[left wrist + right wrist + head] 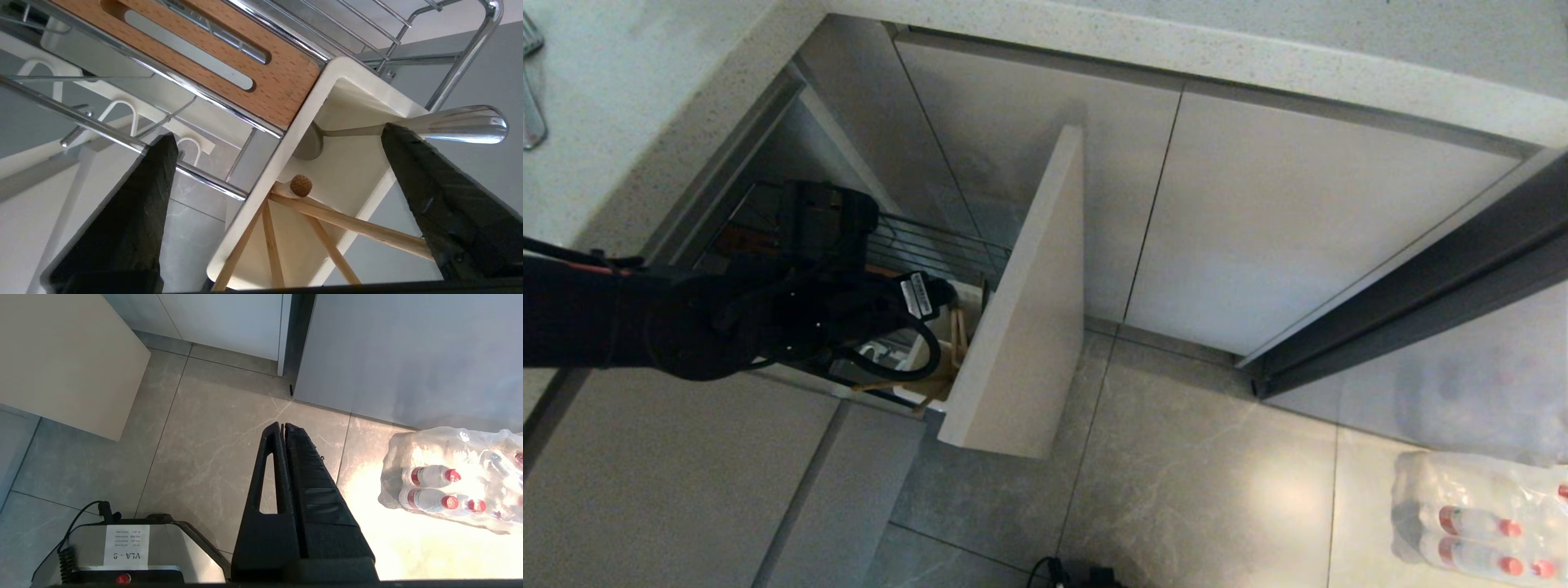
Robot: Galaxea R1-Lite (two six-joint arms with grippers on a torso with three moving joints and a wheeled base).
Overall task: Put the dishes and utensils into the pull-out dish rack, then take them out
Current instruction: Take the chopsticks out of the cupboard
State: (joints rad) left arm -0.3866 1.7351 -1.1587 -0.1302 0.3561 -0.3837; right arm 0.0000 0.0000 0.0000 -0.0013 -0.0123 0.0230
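Kitchen floor, rack (947, 245) pulled out of the cabinet under the counter (645, 98). My left hand (278, 163) hangs over the white caddy (351, 98), released, fingers straddling it. Chopsticks (347, 222) and fork (457, 124) lean in the caddy, long axes angling up toward the hand. Chrome rail (204, 179) and wood strip (282, 77) crowd one finger. Right hand (284, 428) is clenched, parked over the floor beside the bottle pack (449, 486).

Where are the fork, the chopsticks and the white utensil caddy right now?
fork (461, 124), left wrist view, on its shiny handle end.
chopsticks (359, 226), left wrist view, on one wooden stick's shaft.
white utensil caddy (300, 122), left wrist view, on its rim beside the wooden strip.
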